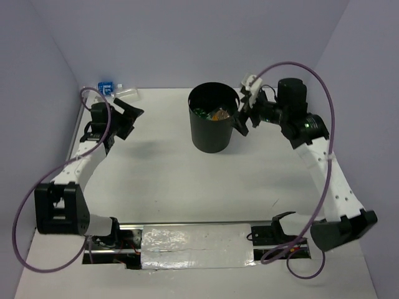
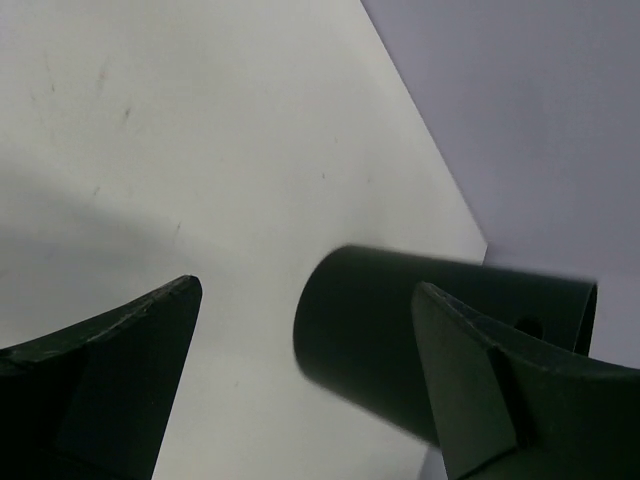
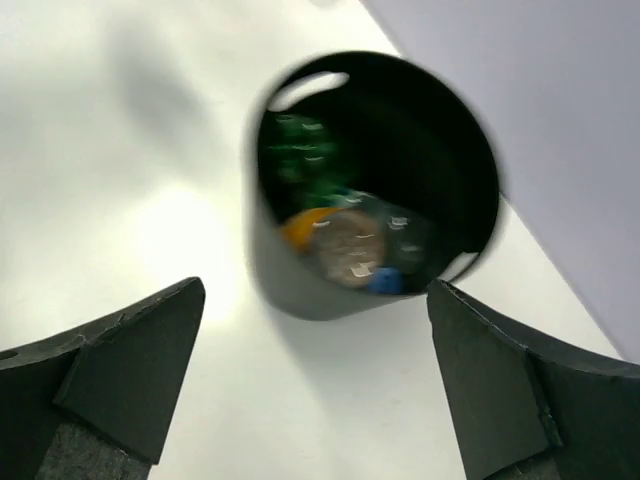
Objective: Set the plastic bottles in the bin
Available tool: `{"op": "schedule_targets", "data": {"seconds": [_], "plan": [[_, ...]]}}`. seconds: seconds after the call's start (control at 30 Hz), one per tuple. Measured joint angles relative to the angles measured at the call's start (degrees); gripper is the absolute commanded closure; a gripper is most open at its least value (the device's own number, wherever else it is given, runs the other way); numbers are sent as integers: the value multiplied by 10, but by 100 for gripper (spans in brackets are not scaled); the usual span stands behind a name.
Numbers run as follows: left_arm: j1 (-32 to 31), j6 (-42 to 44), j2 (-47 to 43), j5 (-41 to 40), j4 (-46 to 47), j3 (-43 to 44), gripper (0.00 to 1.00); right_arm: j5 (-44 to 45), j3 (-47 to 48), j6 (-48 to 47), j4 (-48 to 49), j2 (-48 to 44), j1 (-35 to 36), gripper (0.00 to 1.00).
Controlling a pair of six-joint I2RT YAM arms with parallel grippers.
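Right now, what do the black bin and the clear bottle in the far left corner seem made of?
The bin: probably thin plastic, perhaps painted metal; smooth black wall with dull sheen and a cut-out slot near the rim. The clear bottle: likely plastic; pale see-through body, blue label at one end.

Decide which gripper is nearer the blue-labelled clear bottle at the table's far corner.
Left. The left gripper hovers just in front of the blue-labelled clear bottle; the right gripper is across the table, beside the black bin.
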Motion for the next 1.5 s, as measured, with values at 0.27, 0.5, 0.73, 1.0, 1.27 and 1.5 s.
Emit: {"op": "schedule_targets", "data": {"seconds": [0.27,0.5,0.73,1.0,1.27,1.5], "plan": [[55,-105,225,-39,-10,163,1,-266,-132,-94,-82,-83,-12,0],[85,-154,409,-57,-7,325,0,-352,-188,-151,-117,-92,-33,0],[101,-196,547,-60,8,433,0,-378,-195,-165,-117,-111,-54,0],[107,-229,623,-76,34,524,1,-391,-195,-184,-125,-112,-79,0],[111,-292,676,-81,80,566,4,-406,-195,-191,-136,-110,-95,0],[114,-311,699,-69,111,582,37,-416,-195,-193,-147,-107,-115,0]]}}
